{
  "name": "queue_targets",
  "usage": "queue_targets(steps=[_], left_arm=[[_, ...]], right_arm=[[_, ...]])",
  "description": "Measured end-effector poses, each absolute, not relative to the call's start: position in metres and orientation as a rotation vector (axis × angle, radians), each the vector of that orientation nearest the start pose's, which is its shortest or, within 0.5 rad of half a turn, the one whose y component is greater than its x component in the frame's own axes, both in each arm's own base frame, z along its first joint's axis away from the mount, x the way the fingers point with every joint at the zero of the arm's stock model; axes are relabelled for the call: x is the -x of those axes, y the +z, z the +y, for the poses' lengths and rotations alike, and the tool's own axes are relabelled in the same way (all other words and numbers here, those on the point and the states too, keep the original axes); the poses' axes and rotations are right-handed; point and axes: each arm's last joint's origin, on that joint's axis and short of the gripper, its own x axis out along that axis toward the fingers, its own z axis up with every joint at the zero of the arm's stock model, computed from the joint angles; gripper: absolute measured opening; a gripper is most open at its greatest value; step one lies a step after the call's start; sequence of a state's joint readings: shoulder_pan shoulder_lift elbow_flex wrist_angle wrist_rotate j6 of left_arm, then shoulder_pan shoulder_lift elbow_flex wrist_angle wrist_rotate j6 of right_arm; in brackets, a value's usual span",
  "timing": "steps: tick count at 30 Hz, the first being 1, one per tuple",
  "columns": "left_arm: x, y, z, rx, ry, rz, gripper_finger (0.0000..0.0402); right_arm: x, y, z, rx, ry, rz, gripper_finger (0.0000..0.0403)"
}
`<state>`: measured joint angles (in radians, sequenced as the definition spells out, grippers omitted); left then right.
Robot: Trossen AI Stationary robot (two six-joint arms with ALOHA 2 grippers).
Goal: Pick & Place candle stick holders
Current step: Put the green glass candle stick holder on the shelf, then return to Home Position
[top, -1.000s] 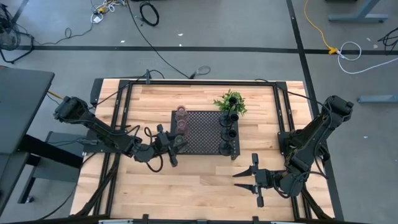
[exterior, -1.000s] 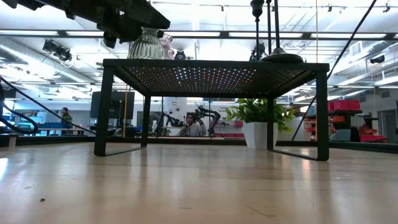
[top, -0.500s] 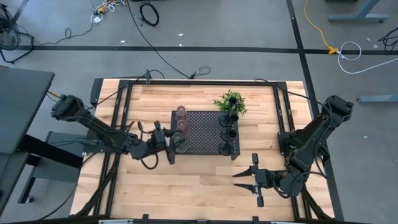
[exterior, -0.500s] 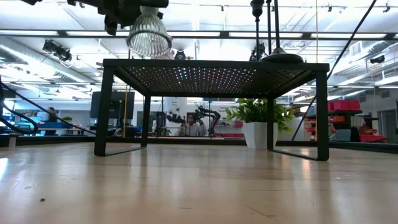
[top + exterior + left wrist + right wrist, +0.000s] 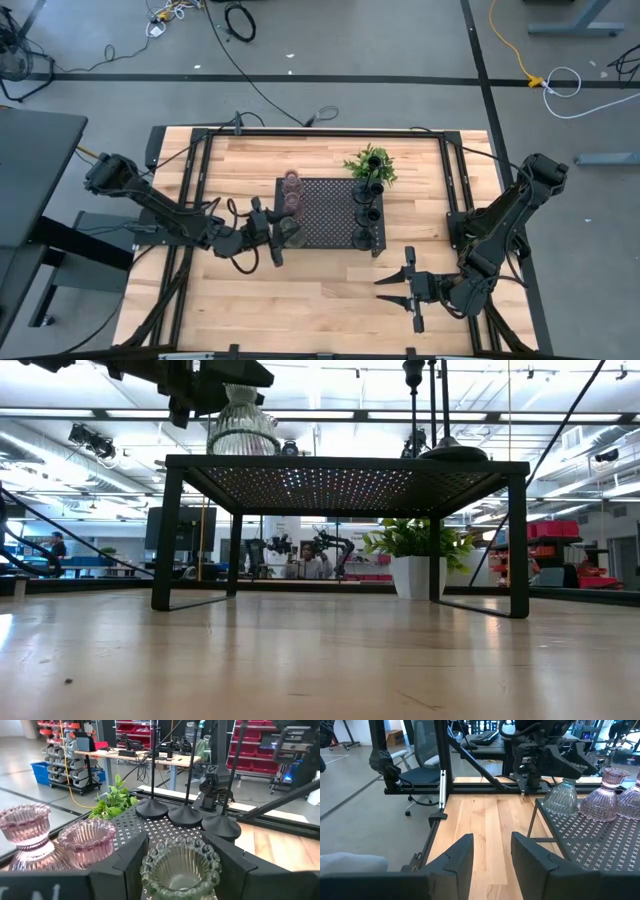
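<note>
Wooden worktop carries a black perforated tray on legs; three black holders stand along its right side, two pinkish glass holders along its left; the left gripper is clamped on the greenish glass holder at the tray's front-left corner; the right gripper waits with fingers apart over the worktop, in front of the tray.

Ribbed clear glass holder, matt perforated metal tray, pale wood table
</note>
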<state>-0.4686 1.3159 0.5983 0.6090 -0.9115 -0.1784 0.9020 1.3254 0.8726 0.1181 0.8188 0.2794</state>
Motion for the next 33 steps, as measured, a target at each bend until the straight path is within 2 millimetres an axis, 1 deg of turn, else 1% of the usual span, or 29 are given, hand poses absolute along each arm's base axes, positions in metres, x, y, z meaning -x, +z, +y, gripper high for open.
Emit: queue_targets(steps=[2,7,13,18,33], left_arm=[[-0.245,0.234,-0.098,0.129,0.453,0.04,0.0186],[-0.244,0.234,-0.097,0.119,0.486,0.037,0.0192],[-0.245,0.234,-0.094,0.121,0.519,0.033,0.0229],[-0.246,0.236,-0.094,0.138,0.491,0.018,0.0252],[-0.245,0.257,-0.093,0.126,0.485,-0.133,0.0253]], right_arm=[[-0.193,0.278,0.211,-0.024,0.051,0.227,0.013],[-0.193,0.278,0.211,-0.025,0.051,0.227,0.013],[-0.193,0.278,0.211,-0.024,0.051,0.227,0.013],[-0.193,0.278,0.211,-0.025,0.051,0.227,0.013],[-0.193,0.278,0.211,-0.024,0.051,0.227,0.013]])
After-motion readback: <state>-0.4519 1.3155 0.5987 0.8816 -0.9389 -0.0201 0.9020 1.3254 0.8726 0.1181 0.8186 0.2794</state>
